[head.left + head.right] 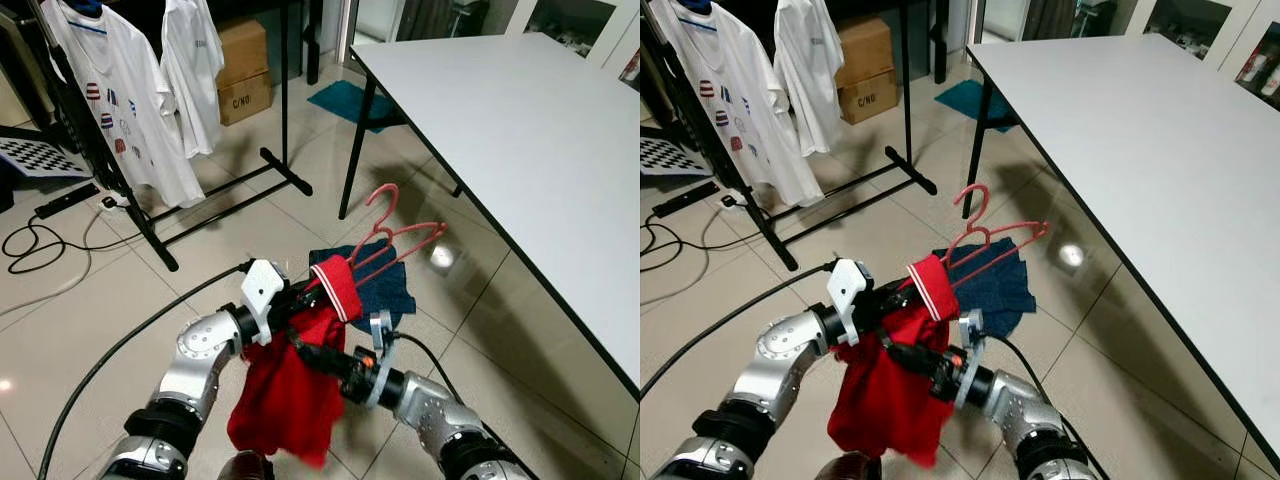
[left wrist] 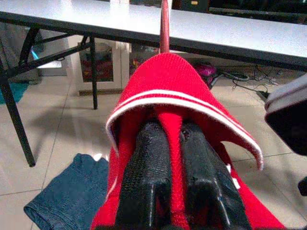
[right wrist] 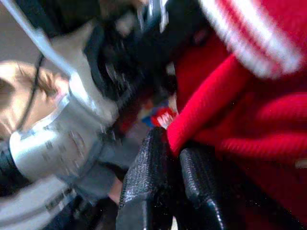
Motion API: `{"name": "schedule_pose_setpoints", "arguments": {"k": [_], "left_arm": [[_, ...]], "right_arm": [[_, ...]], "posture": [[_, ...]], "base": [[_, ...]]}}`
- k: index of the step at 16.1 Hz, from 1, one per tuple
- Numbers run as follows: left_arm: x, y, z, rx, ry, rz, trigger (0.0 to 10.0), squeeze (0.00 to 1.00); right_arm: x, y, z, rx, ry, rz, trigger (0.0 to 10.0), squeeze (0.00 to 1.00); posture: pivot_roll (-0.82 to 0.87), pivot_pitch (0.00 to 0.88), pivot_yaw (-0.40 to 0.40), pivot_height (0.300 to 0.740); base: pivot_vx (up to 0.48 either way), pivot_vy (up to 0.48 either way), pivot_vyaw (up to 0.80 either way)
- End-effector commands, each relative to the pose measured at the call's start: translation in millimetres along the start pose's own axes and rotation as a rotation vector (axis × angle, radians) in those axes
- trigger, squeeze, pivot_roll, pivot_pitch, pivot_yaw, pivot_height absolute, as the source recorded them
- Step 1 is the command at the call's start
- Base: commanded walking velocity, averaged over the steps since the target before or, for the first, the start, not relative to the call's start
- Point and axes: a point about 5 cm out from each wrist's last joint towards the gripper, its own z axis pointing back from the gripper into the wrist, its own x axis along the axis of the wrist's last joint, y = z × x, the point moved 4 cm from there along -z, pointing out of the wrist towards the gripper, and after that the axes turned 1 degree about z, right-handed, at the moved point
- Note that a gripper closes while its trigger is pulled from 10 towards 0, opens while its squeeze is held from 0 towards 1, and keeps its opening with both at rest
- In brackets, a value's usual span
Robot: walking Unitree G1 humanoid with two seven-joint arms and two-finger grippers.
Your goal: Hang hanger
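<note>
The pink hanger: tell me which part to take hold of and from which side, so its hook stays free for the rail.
Grip the pink hanger at its bare shoulder arm, just past the red shirt, coming from the table side. The hook points up and should stay free, and both the left end effector and right end effector are already clamped on the shirt below.

A blue cloth (image 1: 385,285) lies crumpled on the tiled floor (image 1: 90,320).

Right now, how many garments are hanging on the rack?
2. One white printed T-shirt hangs at the rack's near end, and a plain white one beside it toward the cardboard boxes. The frame cuts the rack off, so more may hang beyond view.
</note>
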Motion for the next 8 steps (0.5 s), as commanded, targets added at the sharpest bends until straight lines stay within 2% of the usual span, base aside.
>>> {"name": "schedule_pose_setpoints", "arguments": {"k": [1,3,6,8], "left_arm": [[-3,0.9,0.3,0.006,0.015,-0.016,10.0,0.0],[-11,4.6,6.5,0.021,0.052,-0.026,10.0,0.0],[-29,10.1,15.3,0.044,0.17,-0.063,10.0,0.0],[-49,11.6,22.7,0.039,0.316,-0.105,10.0,0.0]], "right_arm": [[21,-1.0,0.8,-0.002,-0.123,-0.035,2.2,0.0],[39,-4.7,6.2,-0.024,-0.212,-0.068,2.2,0.0],[40,-5.9,12.3,-0.04,-0.173,-0.034,2.4,0.0],[41,-5.4,15.7,-0.041,-0.151,-0.013,2.9,0.0]], "posture": [[0.19,0.115,-0.009,0.74],[0.19,0.115,-0.011,0.74],[0.19,0.113,-0.014,0.74],[0.19,0.112,-0.017,0.74]], "base": [[0.0,0.0,0.0],[0.0,0.0,0.0],[0.0,0.0,0.0],[0.0,0.0,0.0]]}}
